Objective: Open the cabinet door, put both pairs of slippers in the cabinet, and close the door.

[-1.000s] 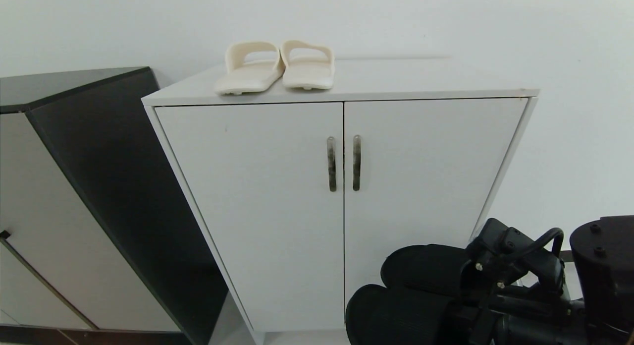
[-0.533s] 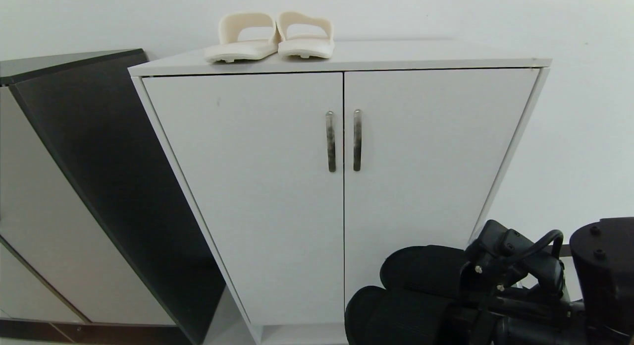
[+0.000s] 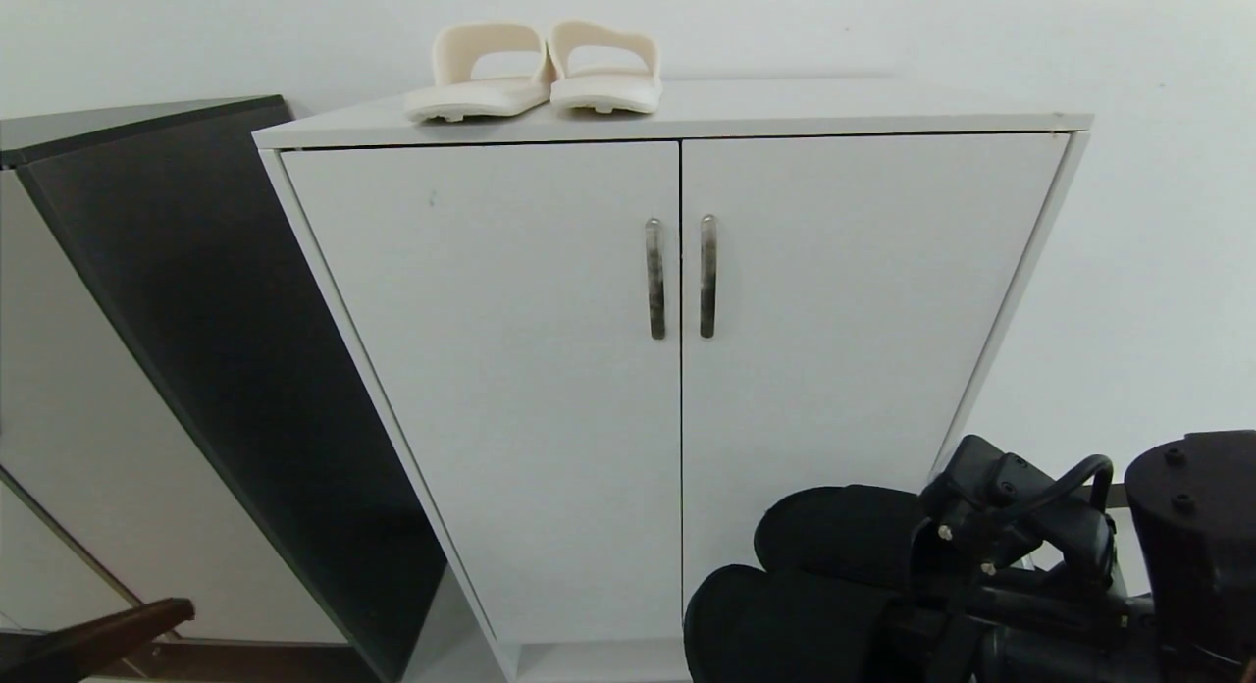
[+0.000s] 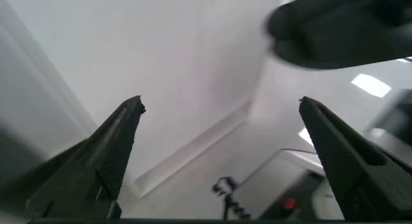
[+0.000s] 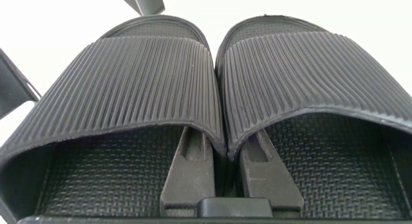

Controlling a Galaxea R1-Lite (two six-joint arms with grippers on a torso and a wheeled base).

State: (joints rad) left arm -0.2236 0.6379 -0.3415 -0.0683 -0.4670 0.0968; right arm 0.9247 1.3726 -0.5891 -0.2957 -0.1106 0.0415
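white cabinet [image 3: 549,418] dead ahead, both doors shut, the two handles [image 3: 655,279] side by side at the middle seam. cream slippers [image 3: 545,70] sit paired on the cabinet top, at its front edge toward the left corner. low by the cabinet's bottom right corner, the right gripper [image 5: 224,176] is clamped on the black slippers [image 5: 161,82], one finger inside each, pinching their inner walls together. left gripper [image 4: 222,156] is spread wide, holding nothing. a dark cabinet [image 3: 196,300] stands just beside the white one's left side.
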